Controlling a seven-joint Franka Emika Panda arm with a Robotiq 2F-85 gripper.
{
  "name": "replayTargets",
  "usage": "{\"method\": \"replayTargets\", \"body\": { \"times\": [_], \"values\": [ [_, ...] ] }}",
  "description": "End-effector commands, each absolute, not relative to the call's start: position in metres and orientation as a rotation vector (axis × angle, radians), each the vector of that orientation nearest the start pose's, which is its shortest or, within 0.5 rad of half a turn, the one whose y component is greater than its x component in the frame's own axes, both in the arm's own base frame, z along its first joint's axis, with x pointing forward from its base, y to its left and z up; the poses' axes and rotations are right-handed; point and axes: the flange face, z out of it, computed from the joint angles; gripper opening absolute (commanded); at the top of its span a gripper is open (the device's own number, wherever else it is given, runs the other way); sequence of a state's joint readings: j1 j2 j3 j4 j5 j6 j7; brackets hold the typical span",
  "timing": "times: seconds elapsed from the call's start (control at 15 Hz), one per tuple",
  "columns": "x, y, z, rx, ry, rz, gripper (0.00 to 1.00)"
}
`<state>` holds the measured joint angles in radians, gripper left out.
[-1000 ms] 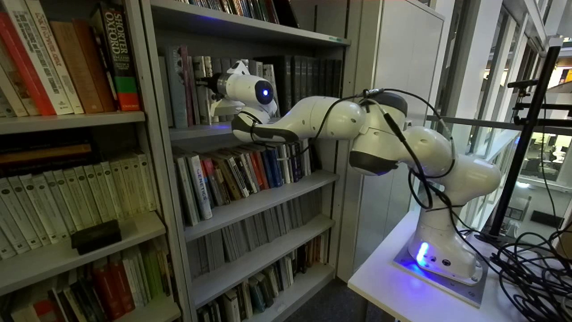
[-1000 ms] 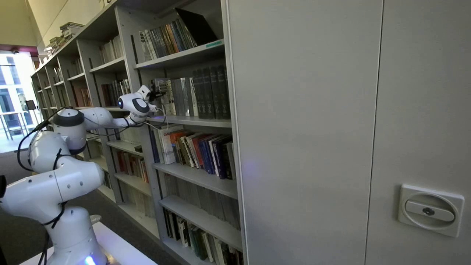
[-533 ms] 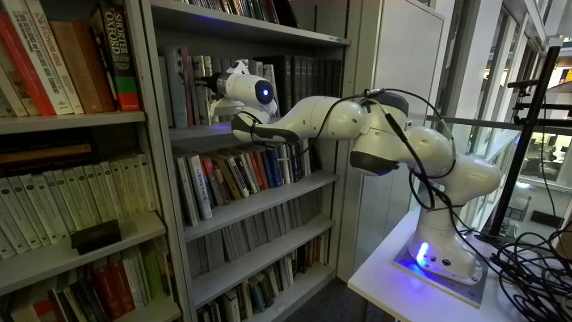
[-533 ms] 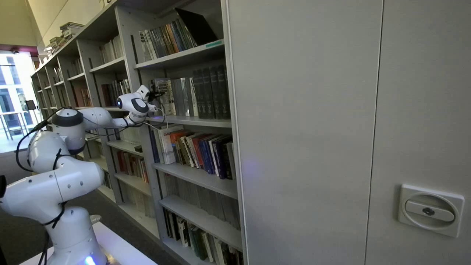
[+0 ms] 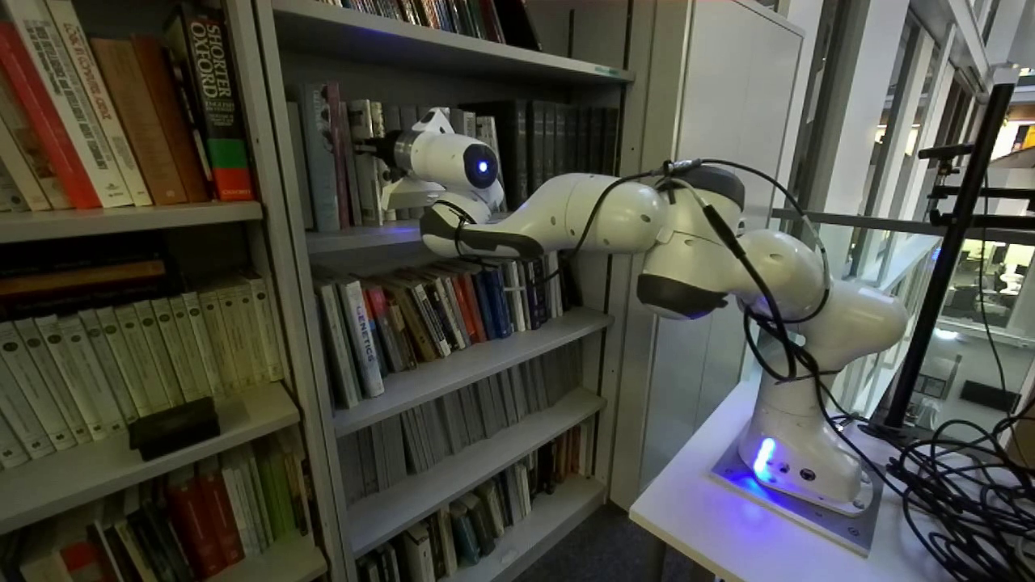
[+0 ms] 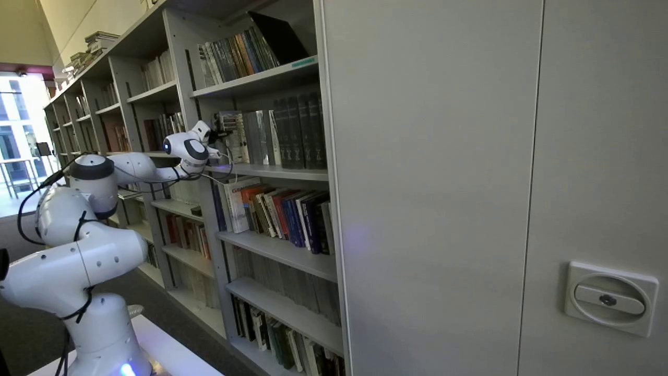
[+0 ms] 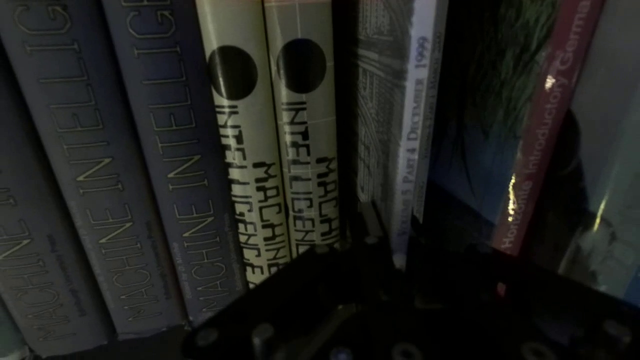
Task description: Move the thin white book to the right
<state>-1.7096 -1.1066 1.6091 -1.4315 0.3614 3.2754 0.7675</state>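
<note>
In wrist view alone, "1999" book [image 7: 412,131]

In the wrist view, the pincer [image 7: 396,225] is sunk in shadow; its dark fingers [image 7: 374,225] are clamped nearly together, only a slim gap between, and the links [image 7: 240,325] behind them are splayed to left and right. In an exterior view, the base [image 5: 817,444] of the white arm [image 5: 627,214] is planted at the near right, a blue light [image 5: 764,459] lit low on it. The elbow is bent, the wrist [image 5: 441,230] is folded sharply, and the pincer is aimed left. In an exterior view, the shoulder [image 6: 107,258] is seen at the near left and the forearm [image 6: 138,166] is held roughly level toward the right.
</note>
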Motion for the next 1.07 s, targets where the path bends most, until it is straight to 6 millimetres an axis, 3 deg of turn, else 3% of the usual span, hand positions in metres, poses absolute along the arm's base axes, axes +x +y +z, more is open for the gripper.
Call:
{"method": "replayTargets", "body": {
  "times": [0.0, 1.0],
  "values": [
    [0.581, 0.405, 0.607, -1.992, -0.068, -2.334, 0.02],
    [0.542, 0.402, 0.605, -1.995, -0.040, -2.335, 0.02]
  ]
}}
